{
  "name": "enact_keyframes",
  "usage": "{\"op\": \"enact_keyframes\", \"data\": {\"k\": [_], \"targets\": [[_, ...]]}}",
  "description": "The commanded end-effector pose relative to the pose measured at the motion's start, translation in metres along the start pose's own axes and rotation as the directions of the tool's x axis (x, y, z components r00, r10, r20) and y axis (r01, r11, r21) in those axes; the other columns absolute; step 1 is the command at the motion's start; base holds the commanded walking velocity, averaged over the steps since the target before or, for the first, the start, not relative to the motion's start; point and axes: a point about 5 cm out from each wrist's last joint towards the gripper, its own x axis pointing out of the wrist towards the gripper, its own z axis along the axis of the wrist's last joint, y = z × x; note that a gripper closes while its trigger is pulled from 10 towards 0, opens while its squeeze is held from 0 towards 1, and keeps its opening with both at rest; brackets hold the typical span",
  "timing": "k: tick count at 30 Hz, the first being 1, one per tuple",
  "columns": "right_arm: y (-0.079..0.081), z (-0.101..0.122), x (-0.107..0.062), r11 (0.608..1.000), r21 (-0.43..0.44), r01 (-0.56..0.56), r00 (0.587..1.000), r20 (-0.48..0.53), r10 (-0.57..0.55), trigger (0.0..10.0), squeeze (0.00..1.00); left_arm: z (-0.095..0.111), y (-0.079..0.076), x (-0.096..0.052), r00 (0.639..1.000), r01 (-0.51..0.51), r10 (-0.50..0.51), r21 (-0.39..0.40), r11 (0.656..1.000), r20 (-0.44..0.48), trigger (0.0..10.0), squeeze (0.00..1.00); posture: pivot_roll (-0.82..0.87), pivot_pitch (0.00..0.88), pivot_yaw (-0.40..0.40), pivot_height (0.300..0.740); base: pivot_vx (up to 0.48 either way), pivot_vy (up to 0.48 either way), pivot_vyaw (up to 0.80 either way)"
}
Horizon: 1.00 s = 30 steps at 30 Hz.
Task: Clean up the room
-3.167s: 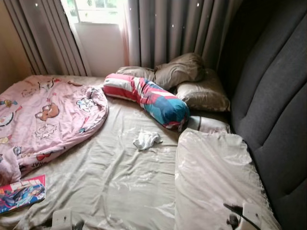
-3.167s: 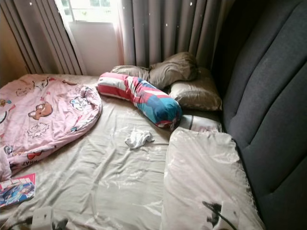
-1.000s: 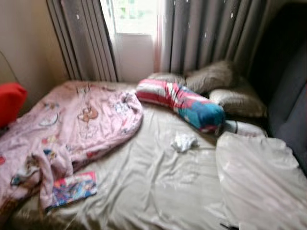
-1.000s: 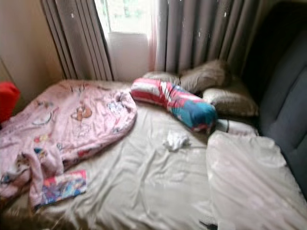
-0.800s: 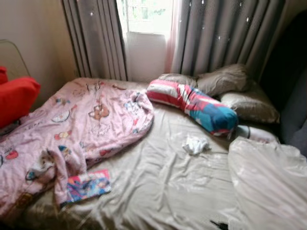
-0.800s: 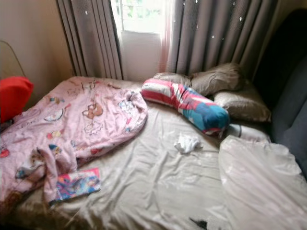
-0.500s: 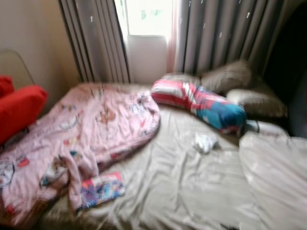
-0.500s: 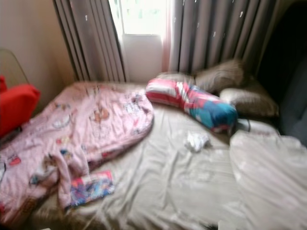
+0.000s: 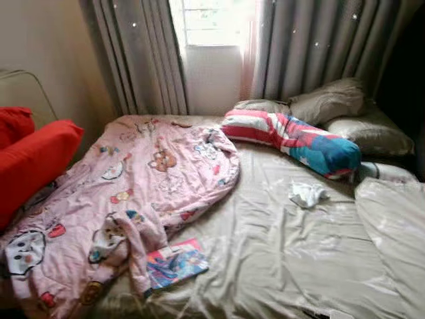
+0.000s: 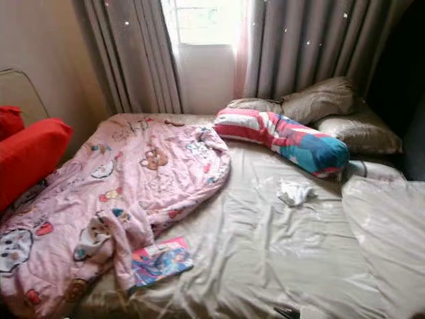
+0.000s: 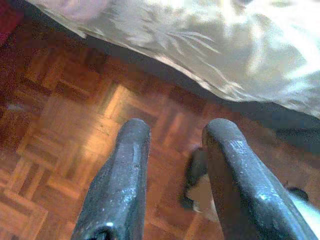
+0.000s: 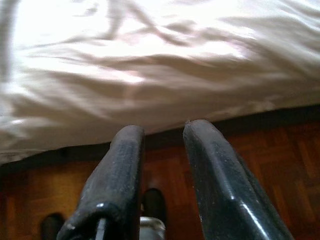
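Lying across the bed (image 9: 279, 252), a beige sheet is carrying the room's clutter. A pink cartoon-print blanket (image 9: 126, 193) is spreading in a rumpled heap over the bed's left half, and a colourful book (image 9: 176, 264) is resting just beside its lower edge, near the foot of the bed. A small crumpled white cloth (image 9: 307, 194) is sitting on the sheet, near a striped red, white and blue bolster (image 9: 292, 141) that is leaning against three beige pillows (image 9: 329, 101) by the grey curtains (image 9: 143, 53). Red cushions (image 9: 30, 159) are showing at the left. The left gripper (image 11: 172, 145) is hanging above the parquet floor (image 11: 65, 125) with its fingers parted and holding nothing; the right gripper (image 12: 160, 145) is hanging likewise by the bed's edge, fingers slightly apart and empty.
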Motion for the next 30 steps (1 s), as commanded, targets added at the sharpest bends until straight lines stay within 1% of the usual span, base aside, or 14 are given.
{"op": "enact_keyframes", "data": {"k": [1,19,30], "targets": [[0.0078,0.0002,0.0005,1.0,-0.004,-0.022,1.0,-0.003,0.022,10.0,0.0,-0.0036,0.0079,-0.0015,1.0,-0.023,0.023,0.014,1.0,-0.014,10.0,0.0,0.05,0.0,-0.002,0.74,0.0,0.48,0.0],[0.0086,0.0001,0.0004,1.0,-0.008,-0.028,1.0,-0.002,0.028,10.0,0.0,-0.0046,0.0067,-0.0016,1.0,-0.021,0.021,0.014,1.0,-0.015,10.0,0.0,0.05,0.0,0.0,0.74,0.0,0.474,0.0],[0.0105,0.0028,0.0011,0.999,-0.008,-0.034,0.999,0.005,0.034,10.0,0.0,-0.0038,0.006,-0.0014,1.0,-0.021,0.021,0.019,1.0,-0.012,10.0,0.0,0.05,0.0,0.0,0.74,0.0,0.0,0.0]]}}
